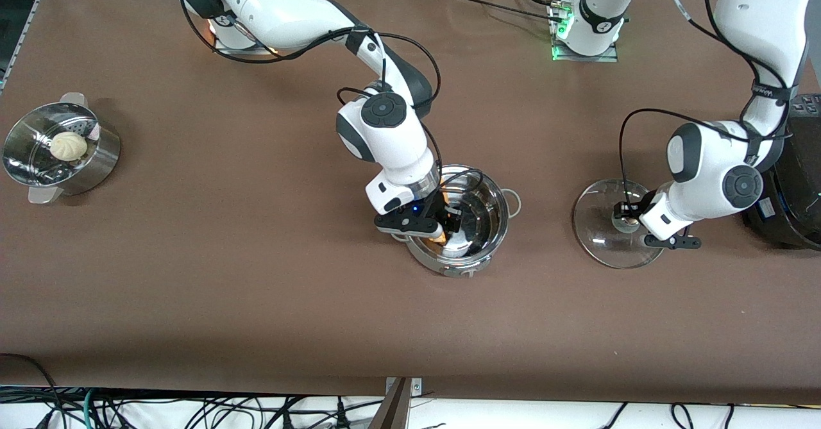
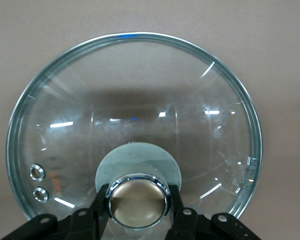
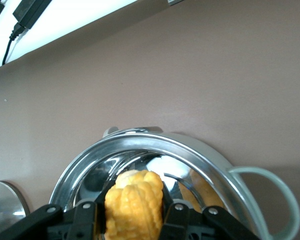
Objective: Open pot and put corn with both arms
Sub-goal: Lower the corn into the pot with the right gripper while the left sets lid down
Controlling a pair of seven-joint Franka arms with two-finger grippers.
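Front view: pot point(image 1: 478, 224) uncovered; lid point(image 1: 603, 236) being held on table by left gripper point(image 1: 625, 218), clamped on knob. Corn point(image 3: 134, 205) being gripped over pot by right gripper point(image 1: 442, 224); release remaining.

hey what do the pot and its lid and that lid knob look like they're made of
The pot: polished steel, judging by its mirror-bright walls and distorted reflections. Its loop handle looks pale, matte, perhaps silicone or plastic. The lid: clear glass, the table showing through, with a thin metal rim. The knob: brushed coppery metal in a chromed ring, apparently.
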